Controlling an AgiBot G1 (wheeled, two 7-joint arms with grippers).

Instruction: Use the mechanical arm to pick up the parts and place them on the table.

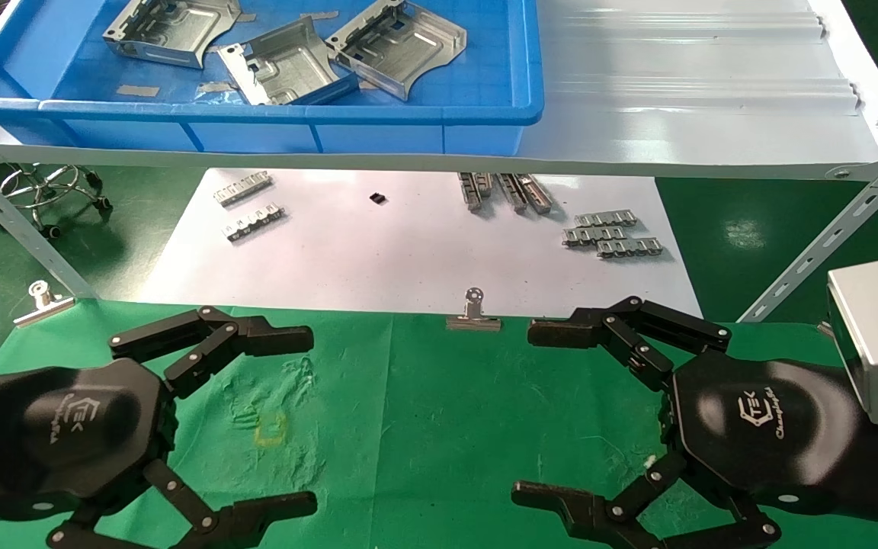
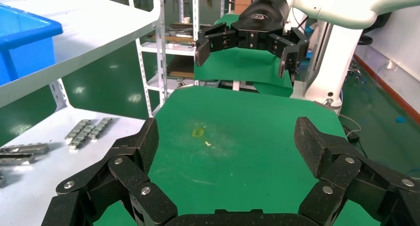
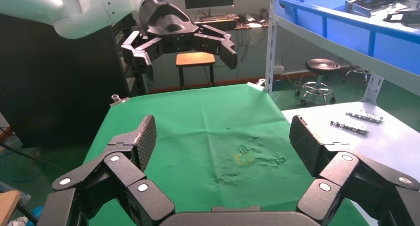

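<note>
Looking from the head: three parts (image 1: 286, 65) lie far off in the blue bin (image 1: 485, 114) on the white shelf (image 1: 698, 114), the middle one leaning over its neighbour; none is on the table (image 1: 424, 427) yet.
Head, left gripper (image 1: 312, 419): hovers high over the near left of the green cloth, fingers spread wide, grasping nothing.
Head, right gripper (image 1: 521, 414): hovers over the near right, likewise spread and empty, facing the left one.
Head, clutter: toothed metal strips (image 1: 613, 232) and a binder clip (image 1: 473, 314) lie between bin and table; they are not the goal.
Left wrist, landing spot: released fingers (image 2: 143, 144) frame bare cloth with the faint yellow square (image 2: 198, 132); the right gripper (image 2: 242, 55) hangs farther off.
Right wrist, parts: one edge of the bin (image 3: 346, 23) with a part (image 3: 376, 0) shows beside the far end of the table.
Handling, judged: stamped sheet metal looks stiff, light and slick, with thin, likely sharp edges; it should not deform but may slip or pivot.
Hold, judged: clamp across a bent-up edge wall, top plate first, avoiding the curved notch.
</note>
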